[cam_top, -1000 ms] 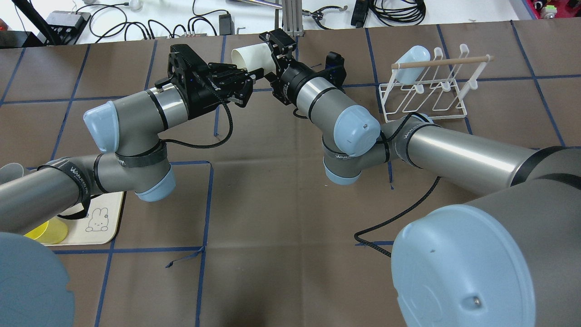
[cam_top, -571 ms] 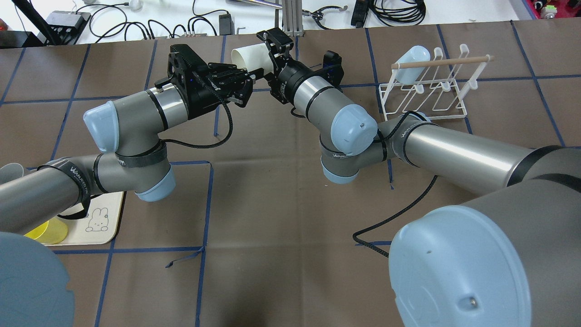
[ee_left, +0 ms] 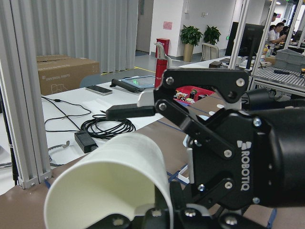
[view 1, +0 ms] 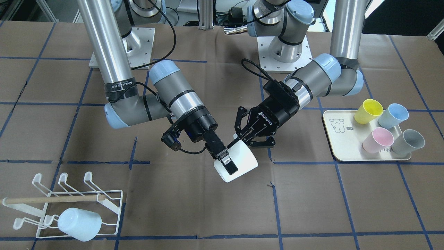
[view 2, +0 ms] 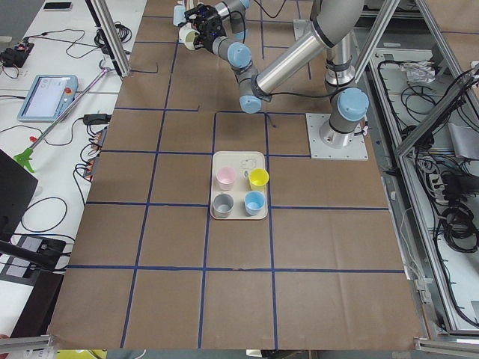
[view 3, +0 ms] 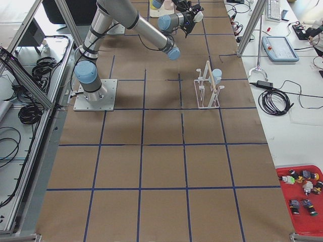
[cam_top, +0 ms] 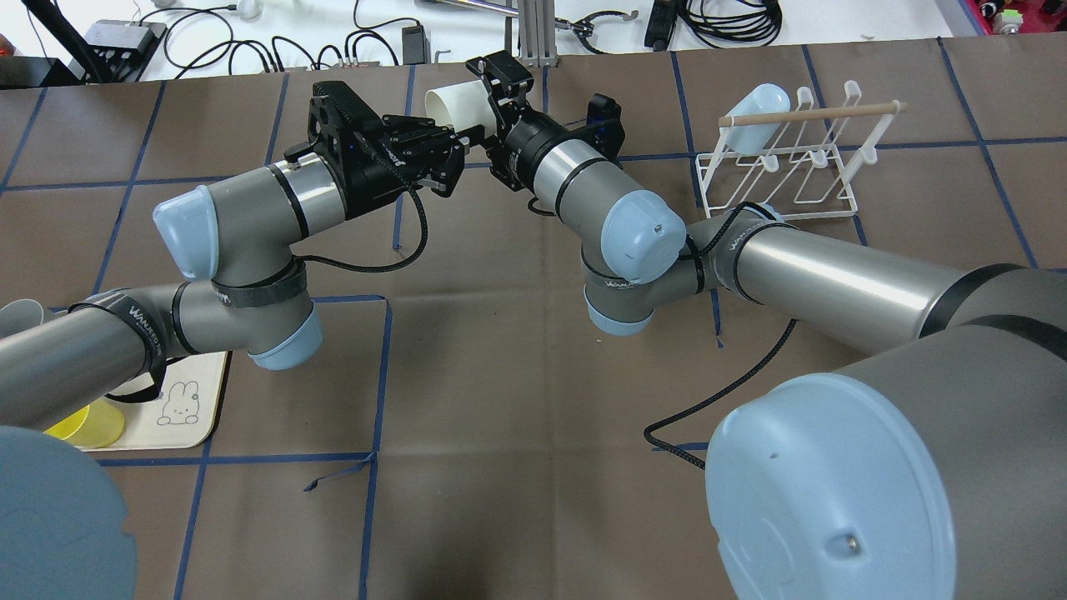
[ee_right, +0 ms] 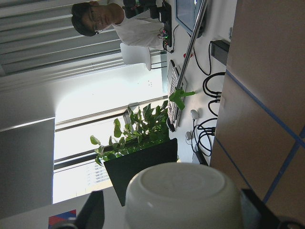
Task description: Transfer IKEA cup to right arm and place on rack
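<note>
Left end effector (view 1: 244,140) is gripping the white cup (view 1: 247,158) at its mouth end, holding it sideways above the counter (view 1: 194,215). Right end effector (view 1: 229,166) is straddling the cup's base end, fingers (view 1: 224,159) spread, one side showing a gap in its wrist view. In the front-facing view, the rack (view 1: 55,199) is sitting at the cup's 8 o'clock, well apart, carrying a pale blue cup (view 1: 79,224).
</note>
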`<action>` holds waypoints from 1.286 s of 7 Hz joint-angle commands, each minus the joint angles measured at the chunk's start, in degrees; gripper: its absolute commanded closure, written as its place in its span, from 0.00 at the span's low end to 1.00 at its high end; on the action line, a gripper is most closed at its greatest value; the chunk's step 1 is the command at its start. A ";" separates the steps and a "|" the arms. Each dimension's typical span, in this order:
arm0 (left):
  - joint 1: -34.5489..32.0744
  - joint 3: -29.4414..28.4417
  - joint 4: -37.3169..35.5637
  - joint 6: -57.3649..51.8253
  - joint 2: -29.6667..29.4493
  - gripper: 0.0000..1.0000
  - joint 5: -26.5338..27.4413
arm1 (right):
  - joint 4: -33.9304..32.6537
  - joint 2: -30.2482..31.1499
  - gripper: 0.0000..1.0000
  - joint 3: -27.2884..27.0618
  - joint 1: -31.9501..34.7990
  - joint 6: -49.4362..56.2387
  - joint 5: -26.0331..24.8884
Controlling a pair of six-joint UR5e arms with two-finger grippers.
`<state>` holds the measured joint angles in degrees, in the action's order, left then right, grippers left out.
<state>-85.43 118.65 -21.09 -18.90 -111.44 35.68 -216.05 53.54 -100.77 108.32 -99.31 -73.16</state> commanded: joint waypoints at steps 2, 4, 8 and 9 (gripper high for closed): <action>0.00 0.00 0.00 0.00 0.00 0.99 0.00 | 0.01 -0.36 0.04 0.31 0.49 -0.01 0.12; 0.00 0.00 0.00 0.00 0.00 0.99 0.00 | 0.01 -0.45 0.20 0.05 0.58 -0.27 1.17; 0.00 -0.26 0.00 -0.09 0.17 0.83 0.26 | -0.08 -0.36 0.52 0.05 -0.21 -0.19 3.19; 0.17 -0.70 0.00 -0.09 0.52 0.61 2.35 | -0.08 -0.19 0.53 0.13 -0.47 -0.19 3.37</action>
<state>-85.42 118.33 -21.09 -18.96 -111.21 36.38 -216.11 53.22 -100.70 108.27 -99.46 -70.30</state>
